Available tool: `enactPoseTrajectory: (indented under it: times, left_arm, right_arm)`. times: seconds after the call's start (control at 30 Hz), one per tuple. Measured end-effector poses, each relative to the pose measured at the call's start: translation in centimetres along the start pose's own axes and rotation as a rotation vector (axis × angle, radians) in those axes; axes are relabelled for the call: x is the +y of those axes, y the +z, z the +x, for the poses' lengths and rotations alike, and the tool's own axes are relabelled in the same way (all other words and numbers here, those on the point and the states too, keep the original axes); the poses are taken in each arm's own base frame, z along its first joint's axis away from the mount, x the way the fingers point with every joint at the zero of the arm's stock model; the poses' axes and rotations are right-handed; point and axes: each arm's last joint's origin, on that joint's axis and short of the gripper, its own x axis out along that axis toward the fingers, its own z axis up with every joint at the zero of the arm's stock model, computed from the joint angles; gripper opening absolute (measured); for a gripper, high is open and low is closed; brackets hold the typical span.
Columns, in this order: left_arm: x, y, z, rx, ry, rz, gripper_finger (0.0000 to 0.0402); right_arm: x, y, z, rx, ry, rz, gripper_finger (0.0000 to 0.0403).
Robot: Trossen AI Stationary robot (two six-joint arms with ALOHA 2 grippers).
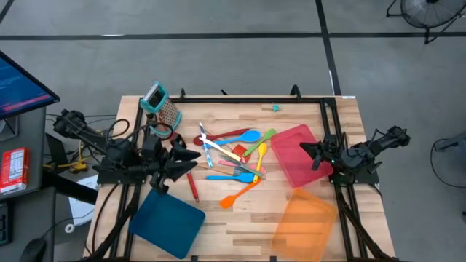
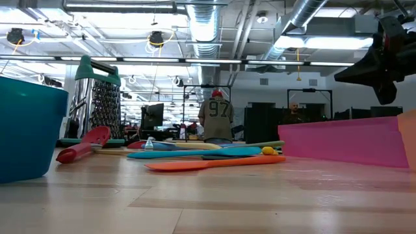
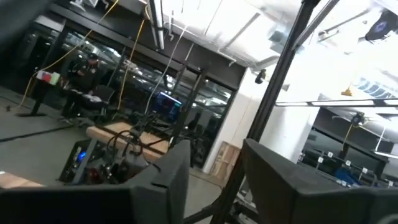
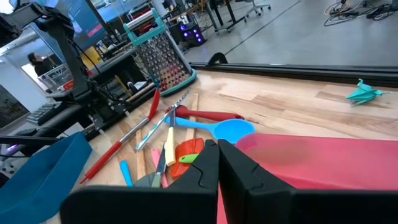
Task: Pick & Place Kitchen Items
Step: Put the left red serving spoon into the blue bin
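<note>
Left claw: my left gripper (image 1: 191, 156) sits over the desk's left half, high up and just to the far side of the blue tray (image 1: 166, 223) that lies at the near-left corner. In the left wrist view its two fingers (image 3: 177, 177) stand apart with clear space between them, and nothing is held. That camera looks up into the room, so it tells me nothing about the desk.

Right claw: my right gripper (image 1: 306, 151) waits over the red tray (image 1: 300, 154) by the right edge, fingers pressed together and empty in its own wrist view.

Task things: the kitchen items (image 1: 237, 154) lie in a loose pile at the desk's middle, between the two arms. A red long-handled utensil (image 1: 192, 183) lies apart from the pile on its left.

Direction: from the left claw the red utensil is just beside and well below the tips, toward the near edge; the pile is further toward the right edge.

Long axis: the red utensil runs roughly from far edge to near edge. The orange spatula (image 1: 242, 191) slants from the pile toward the near edge.

Nearer arm: I judge the left arm closer to the red utensil; the right arm is well apart from it.

Other: the box grater (image 1: 162, 105) stands near the far-left corner, the orange tray (image 1: 306, 222) at the near right.
</note>
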Motion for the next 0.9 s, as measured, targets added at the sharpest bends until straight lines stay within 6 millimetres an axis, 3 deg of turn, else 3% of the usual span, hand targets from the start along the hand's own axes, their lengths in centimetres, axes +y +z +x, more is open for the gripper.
enactPoseTrajectory:
  times: [0.23, 0.67, 0.77, 0.9]
  left_arm:
    - [1.2, -1.1, 0.2, 0.071, 0.157, -0.126, 0.018]
    - [4.8, -0.8, 0.7, 0.46, 0.65, -0.24, 0.0151]
    - [6.3, -1.8, 0.1, 0.619, 0.724, -0.193, 0.0148]
    - [8.6, -3.7, -1.0, 0.817, 0.951, -0.235, 0.015]
  right_arm:
    - [0.7, 1.0, -0.1, -0.063, 0.054, 0.116, 0.0]
    - [1.1, 1.7, -0.1, -0.114, 0.07, 0.058, 0.0]
    - [1.0, 1.7, -0.1, -0.111, 0.067, 0.052, 0.0]
    - [1.0, 1.7, -0.1, -0.111, 0.067, 0.052, 0.0]
